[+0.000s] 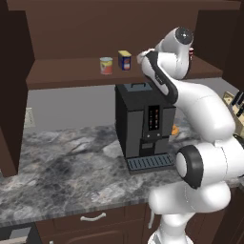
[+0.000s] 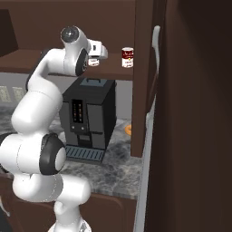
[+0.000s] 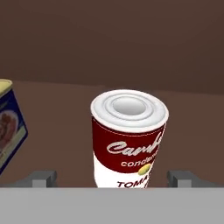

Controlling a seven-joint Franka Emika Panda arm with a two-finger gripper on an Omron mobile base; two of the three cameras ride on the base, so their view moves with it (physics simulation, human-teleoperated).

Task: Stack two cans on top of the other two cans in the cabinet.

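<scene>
The soup can (image 3: 129,140), red and white with a pale ribbed lid, stands upright at the centre of the hand view on the shelf (image 1: 71,71) of the dark brown cabinet (image 1: 95,28). The pincer (image 3: 116,178) faces it, its two grey fingertips (image 3: 41,178) spread apart at the lower left and lower right of that frame, one on each side of the can and not touching it. At the left edge of the hand view a blue boxy tin (image 3: 8,131) with a yellow top appears tilted in the frame, near the can but apart from it.

In the left base view the blue tin stands in the upper middle of the frame, just beside a short red can (image 1: 106,65) with a pale upper band. In the right base view the same red-and-white can (image 2: 128,57) stands upright on the shelf in the upper middle, to the right of the hand.

The white arm (image 1: 205,119) rises from the lower frame, bends at a dark elbow, and reaches up and forward so the wrist lies level with the shelf. A black coffee machine (image 1: 143,126) sits below on the marbled grey countertop (image 1: 62,167).
</scene>
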